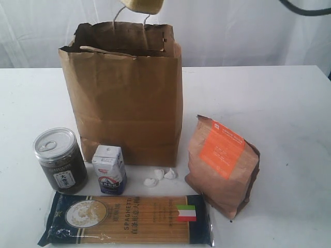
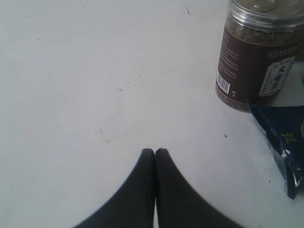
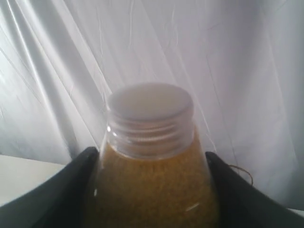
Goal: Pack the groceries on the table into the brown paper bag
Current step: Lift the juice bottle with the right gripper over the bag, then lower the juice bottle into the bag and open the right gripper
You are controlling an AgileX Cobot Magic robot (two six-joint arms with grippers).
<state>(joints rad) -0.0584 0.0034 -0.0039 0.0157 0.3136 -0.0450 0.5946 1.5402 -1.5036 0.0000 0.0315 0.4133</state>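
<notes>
We see a white table in front of a white curtain. A tall brown paper bag stands upright in the upper middle of the frame, mouth open, with one pale cord handle lying across the opening.

At the very top edge of the frame, directly above the bag's mouth, the bottom of a small yellow bottle hangs in the air. In the right wrist view the right gripper has its black fingers partly spread and pressed against both sides of this bottle, which has a pale screw cap.

In the lower left of the frame stands a dark jar with a silver pull-tab lid. Just to its right is a small white and blue carton. A long pack of spaghetti lies flat along the bottom edge, in front of both. A brown pouch with an orange label leans at the right. Between carton and pouch lie a few small white lumps; we cannot tell what they are.

The left gripper hovers low over bare table, its dark fingers pressed together and holding nothing. The jar and a corner of the spaghetti pack are near it.
</notes>
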